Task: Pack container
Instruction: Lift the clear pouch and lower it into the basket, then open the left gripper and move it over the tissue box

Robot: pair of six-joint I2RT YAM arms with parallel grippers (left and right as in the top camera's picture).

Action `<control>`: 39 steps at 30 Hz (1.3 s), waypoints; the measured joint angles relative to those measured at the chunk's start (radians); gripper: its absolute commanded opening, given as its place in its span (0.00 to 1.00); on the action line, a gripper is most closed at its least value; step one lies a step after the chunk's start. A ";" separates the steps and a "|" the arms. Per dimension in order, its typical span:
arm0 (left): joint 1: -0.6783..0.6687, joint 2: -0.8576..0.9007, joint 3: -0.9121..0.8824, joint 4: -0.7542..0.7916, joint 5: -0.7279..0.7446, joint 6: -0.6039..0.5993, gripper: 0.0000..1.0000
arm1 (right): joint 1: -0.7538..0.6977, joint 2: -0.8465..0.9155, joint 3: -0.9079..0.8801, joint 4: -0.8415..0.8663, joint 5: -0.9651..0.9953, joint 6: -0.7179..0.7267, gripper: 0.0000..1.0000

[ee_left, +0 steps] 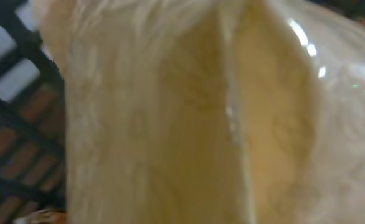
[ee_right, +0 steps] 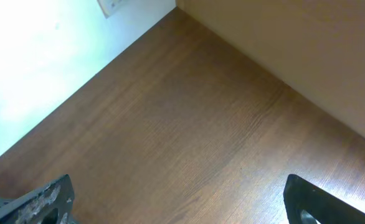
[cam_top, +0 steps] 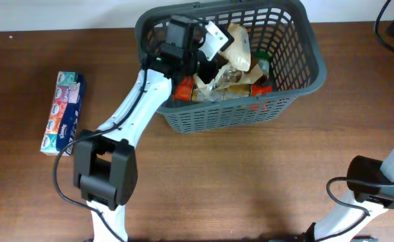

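The dark grey slotted basket (cam_top: 298,64) stands at the back of the table, with several grocery packets inside. My left gripper (cam_top: 214,48) reaches over the basket's left rim and is shut on a cream-tan packet (cam_top: 239,47), held upright above the other items. That packet (ee_left: 189,112) fills the left wrist view and hides the fingers; basket lattice (ee_left: 14,106) shows at the left. My right gripper (ee_right: 176,205) is open and empty over bare wooden tabletop, far from the basket.
A long tissue multipack (cam_top: 62,111) lies on the table at the left, apart from the basket. The right arm's base (cam_top: 375,188) is at the front right. A cream wall (ee_right: 307,56) borders the table in the right wrist view.
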 measured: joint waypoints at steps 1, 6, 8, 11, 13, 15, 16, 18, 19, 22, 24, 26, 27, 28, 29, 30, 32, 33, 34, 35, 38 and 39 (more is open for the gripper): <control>-0.003 0.004 0.000 -0.002 0.000 0.002 0.32 | 0.000 0.000 0.000 0.000 0.000 0.000 0.99; -0.013 0.005 0.000 0.005 0.003 0.008 0.99 | 0.000 0.000 0.000 0.000 0.000 0.000 0.99; -0.013 0.005 0.000 0.002 0.004 0.006 0.99 | 0.000 0.000 0.000 0.000 0.000 0.000 0.99; -0.013 0.005 0.001 -0.002 0.004 0.004 0.99 | 0.000 0.000 0.000 0.000 0.000 0.000 0.99; -0.013 0.005 0.006 -0.009 0.008 -0.001 0.99 | 0.000 0.000 0.000 0.000 0.000 0.000 0.99; -0.013 0.005 0.029 -0.012 0.009 -0.004 0.99 | 0.000 0.000 0.000 0.000 0.000 0.000 0.99; -0.012 0.005 0.057 -0.014 0.008 -0.007 0.99 | 0.000 0.000 0.000 -0.001 0.000 0.000 0.99; -0.008 0.002 0.128 -0.023 -0.007 -0.026 0.99 | 0.000 0.000 0.000 0.000 0.000 -0.001 0.99; -0.004 0.000 0.173 -0.035 -0.030 -0.039 0.99 | 0.000 0.000 0.000 0.000 0.000 -0.001 0.99; 0.026 -0.023 0.284 -0.106 -0.115 -0.063 0.99 | 0.000 0.000 0.000 -0.001 0.000 0.000 0.99; 0.058 -0.052 0.348 -0.174 -0.196 -0.074 0.99 | 0.000 0.000 0.000 0.000 0.000 0.000 0.99; 0.097 -0.085 0.407 -0.258 -0.306 -0.081 0.99 | 0.000 0.000 0.000 0.000 0.000 0.000 0.99; 0.119 -0.103 0.428 -0.298 -0.370 -0.084 0.99 | 0.000 0.000 0.000 0.000 0.000 0.000 0.99; 0.141 -0.121 0.442 -0.334 -0.431 -0.088 0.99 | 0.000 0.000 0.000 0.000 0.000 0.000 0.99; 0.169 -0.140 0.452 -0.391 -0.513 -0.098 0.99 | 0.000 0.000 0.000 0.000 0.000 0.000 0.99; 0.188 -0.150 0.457 -0.424 -0.563 -0.107 0.99 | 0.000 0.000 0.000 0.000 0.000 0.000 0.99; 0.244 -0.166 0.464 -0.552 -0.681 -0.138 0.99 | 0.000 0.000 0.000 0.000 0.000 0.000 0.99; 0.270 -0.167 0.464 -0.612 -0.721 -0.157 0.99 | 0.000 0.000 0.000 0.000 0.000 0.000 0.99; 0.298 -0.166 0.463 -0.671 -0.751 -0.179 0.99 | 0.000 0.000 0.000 0.000 0.000 0.000 0.99; 0.325 -0.164 0.459 -0.719 -0.773 -0.204 0.99 | 0.000 0.000 0.000 0.000 0.000 0.000 0.99; 0.402 -0.163 0.438 -0.814 -0.817 -0.267 0.99 | 0.000 0.000 0.000 0.000 0.000 0.000 0.99; 0.428 -0.163 0.430 -0.831 -0.824 -0.281 0.99 | 0.000 0.000 0.000 0.000 0.000 0.000 0.99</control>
